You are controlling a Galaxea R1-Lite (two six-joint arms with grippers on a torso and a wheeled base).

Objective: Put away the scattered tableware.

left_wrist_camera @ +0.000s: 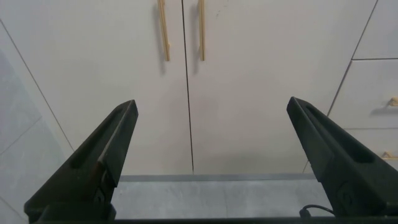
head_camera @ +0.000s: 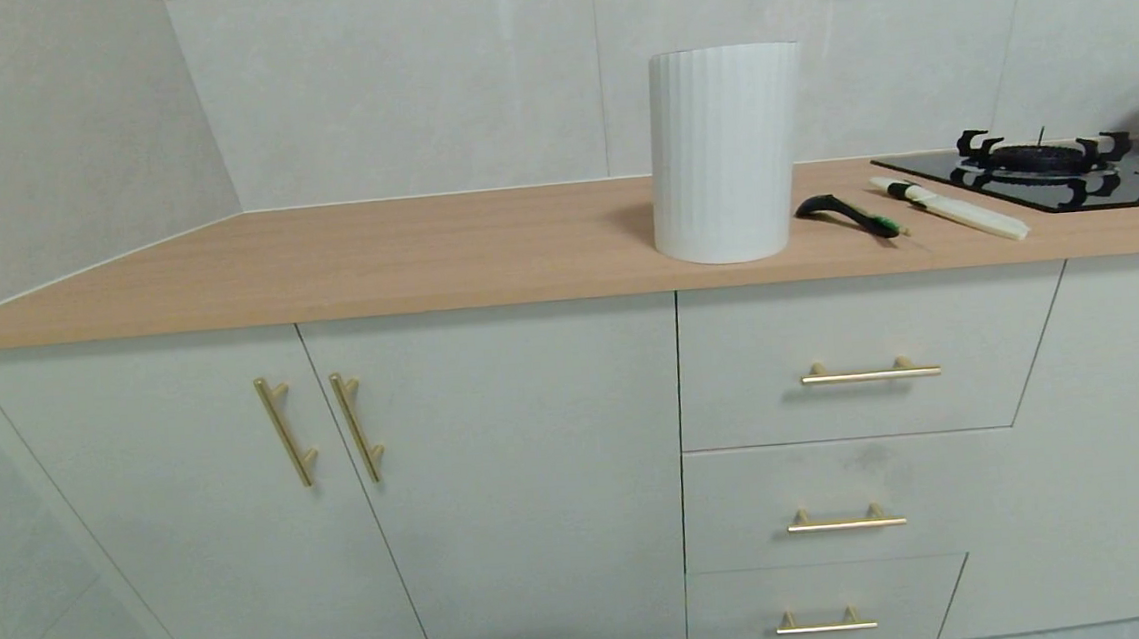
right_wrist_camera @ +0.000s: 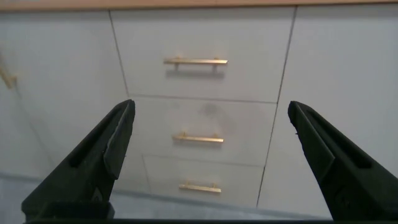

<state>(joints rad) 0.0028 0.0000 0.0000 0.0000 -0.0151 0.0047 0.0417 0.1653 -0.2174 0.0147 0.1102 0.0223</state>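
My left gripper [left_wrist_camera: 211,104] and right gripper [right_wrist_camera: 211,104] hang low before the cabinet fronts [left_wrist_camera: 249,93], fingers spread wide and empty, ready, I think, for a first pick. On the countertop [head_camera: 375,258], the black-handled tool [head_camera: 848,212] and the white knife [head_camera: 953,206] lie at three o'clock from the ribbed white holder [head_camera: 726,153], probably their proper home.

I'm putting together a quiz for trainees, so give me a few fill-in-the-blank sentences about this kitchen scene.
1. The white ribbed container stands ____ on the countertop.
2. The black-handled utensil lies to the container's ____.
3. The drawers under the countertop number ____.
4. The right tool, facing those drawers, is ____.
Missing: upright; right; three; open.
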